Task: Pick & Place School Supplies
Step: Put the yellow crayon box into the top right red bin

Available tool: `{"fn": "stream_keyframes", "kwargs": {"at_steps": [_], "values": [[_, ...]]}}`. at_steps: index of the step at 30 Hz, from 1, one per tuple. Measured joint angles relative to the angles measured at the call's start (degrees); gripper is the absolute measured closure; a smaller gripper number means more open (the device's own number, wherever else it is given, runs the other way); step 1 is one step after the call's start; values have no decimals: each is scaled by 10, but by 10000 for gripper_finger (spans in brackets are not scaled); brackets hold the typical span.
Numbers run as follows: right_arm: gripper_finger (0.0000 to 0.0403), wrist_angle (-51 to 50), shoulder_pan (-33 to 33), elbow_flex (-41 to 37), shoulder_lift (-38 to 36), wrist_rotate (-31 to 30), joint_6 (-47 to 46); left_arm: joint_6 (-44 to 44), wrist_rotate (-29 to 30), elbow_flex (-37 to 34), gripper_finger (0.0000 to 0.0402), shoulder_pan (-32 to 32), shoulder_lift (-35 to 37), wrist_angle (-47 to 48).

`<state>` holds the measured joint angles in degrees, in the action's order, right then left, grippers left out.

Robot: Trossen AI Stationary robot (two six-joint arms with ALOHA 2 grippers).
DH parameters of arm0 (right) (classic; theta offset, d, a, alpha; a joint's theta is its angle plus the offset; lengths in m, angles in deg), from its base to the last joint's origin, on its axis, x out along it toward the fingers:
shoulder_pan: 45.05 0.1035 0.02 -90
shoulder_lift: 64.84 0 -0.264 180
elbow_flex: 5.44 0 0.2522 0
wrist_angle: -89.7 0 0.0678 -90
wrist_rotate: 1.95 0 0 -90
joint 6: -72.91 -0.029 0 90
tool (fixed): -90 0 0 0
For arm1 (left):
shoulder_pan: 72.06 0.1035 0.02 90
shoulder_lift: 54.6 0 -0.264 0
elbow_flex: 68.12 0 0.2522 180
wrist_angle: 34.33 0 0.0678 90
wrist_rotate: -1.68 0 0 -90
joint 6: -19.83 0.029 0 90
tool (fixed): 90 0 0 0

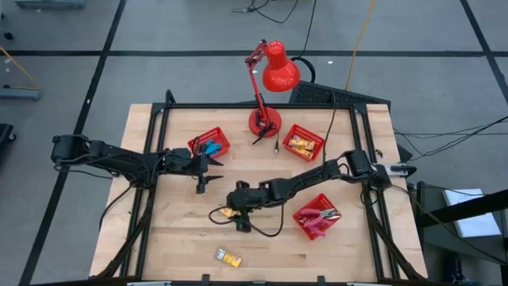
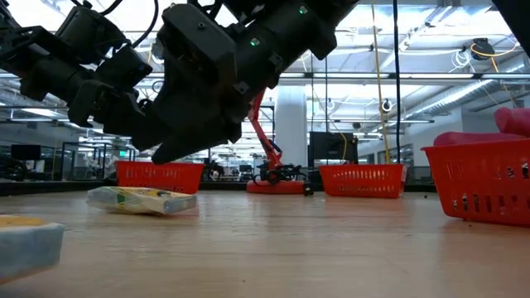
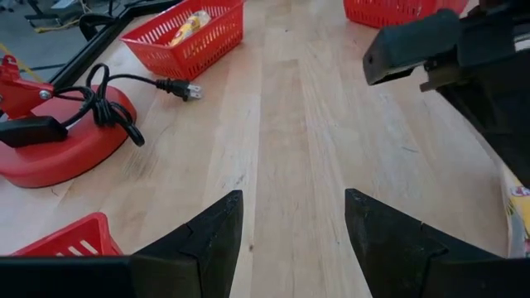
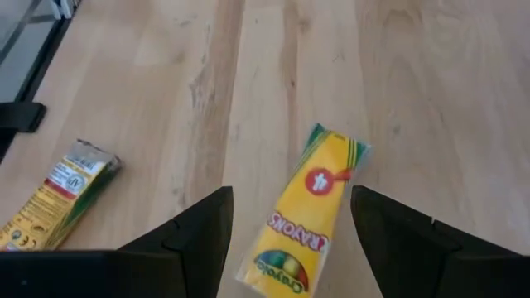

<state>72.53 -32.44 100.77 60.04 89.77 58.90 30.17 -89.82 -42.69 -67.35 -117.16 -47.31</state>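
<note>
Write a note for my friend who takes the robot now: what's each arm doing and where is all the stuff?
Right end effector: open, over a yellow crayon packet on the table, not gripping.
Left end effector: open, empty, near the blue-item basket.
Done: packets in the back basket, pliers in the right basket.
Left: this packet and a second packet near the front edge.

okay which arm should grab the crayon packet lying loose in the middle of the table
Right. The right gripper hangs open directly over the crayon packet, fingers either side. The left gripper is open too, but off by the blue-item basket.
</note>
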Motion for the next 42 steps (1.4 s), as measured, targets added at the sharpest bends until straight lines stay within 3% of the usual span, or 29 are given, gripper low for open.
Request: {"fn": "stream_keyframes", "kwargs": {"at_steps": [20, 25, 28, 33, 37, 42], "values": [[167, 16, 13, 1, 56, -2, -11, -1, 0, 0, 188, 2, 0, -5], [170, 10, 20, 1, 57, -29, 1, -1, 0, 0, 188, 2, 0, -5], [199, 12, 27, 1, 58, -54, 14, -1, 0, 0, 188, 2, 0, -5], [294, 13, 29, 0, 58, -53, 11, -1, 0, 0, 188, 2, 0, -5], [294, 15, 29, 0, 58, -53, 12, -4, 0, 0, 188, 2, 0, -5], [294, -22, 37, -2, 37, -106, 25, -5, 0, 0, 188, 2, 0, -4]]}}
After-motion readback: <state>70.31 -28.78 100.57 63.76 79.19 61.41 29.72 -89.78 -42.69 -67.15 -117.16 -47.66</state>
